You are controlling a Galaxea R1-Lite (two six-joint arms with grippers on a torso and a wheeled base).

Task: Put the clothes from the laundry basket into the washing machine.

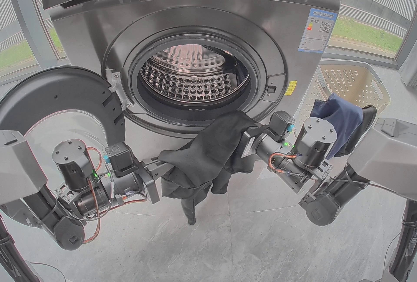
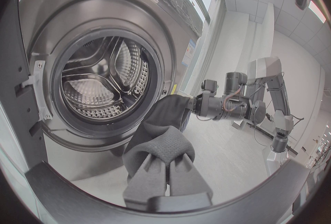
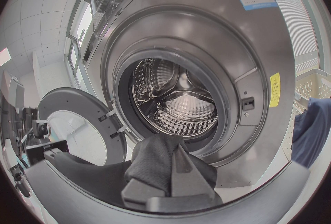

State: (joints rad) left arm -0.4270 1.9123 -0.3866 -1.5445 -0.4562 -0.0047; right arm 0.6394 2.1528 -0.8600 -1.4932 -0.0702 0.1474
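My left gripper (image 1: 161, 164) and right gripper (image 1: 244, 141) clamp the black garment (image 1: 204, 152) outside the empty drum (image 1: 191, 76); a blue garment (image 1: 341, 115) lies on the laundry basket (image 1: 362, 83), not yet loaded.

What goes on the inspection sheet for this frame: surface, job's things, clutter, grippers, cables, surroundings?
Surface: grey tiled floor.
Job's things: washing machine with door open, drum holding no clothes; black garment hanging before the opening; blue garment draped over the laundry basket rim.
Clutter: nothing seen.
Grippers: left gripper and right gripper each shut on the black garment.
Cables: orange wires looped at both wrists.
Surroundings: windows behind the machine.
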